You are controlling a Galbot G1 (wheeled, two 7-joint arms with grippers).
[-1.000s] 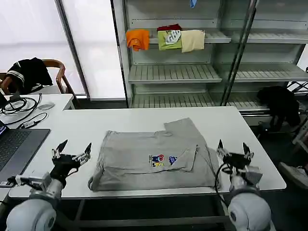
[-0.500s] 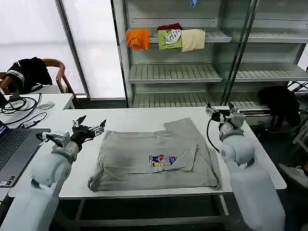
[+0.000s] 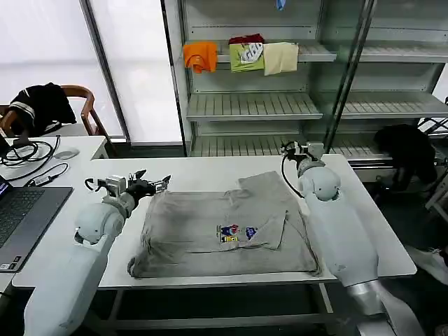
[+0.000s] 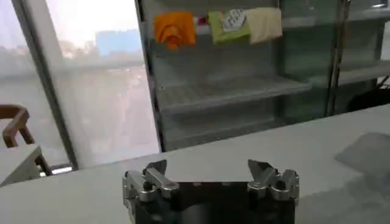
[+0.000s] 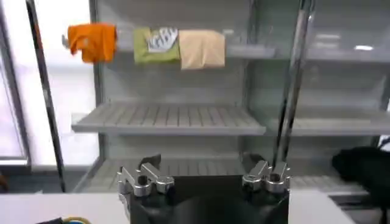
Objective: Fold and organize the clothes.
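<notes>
Left to right. Your left gripper [image 3: 142, 183], fingers spread and empty, has swung from the table's [image 3: 84, 210] near edge to just off the T-shirt's [image 3: 210, 231] far left corner. The T-shirt lies partly folded at the table's middle, reaching almost to the near edge. Your right gripper [image 3: 297, 149], also spread and empty, has moved to the far edge beyond the shirt's far right corner. Both now seem staged for a far-edge fold. Bare tabletop flanks the shirt; the shelves [image 3: 252, 105] behind limit reach.
</notes>
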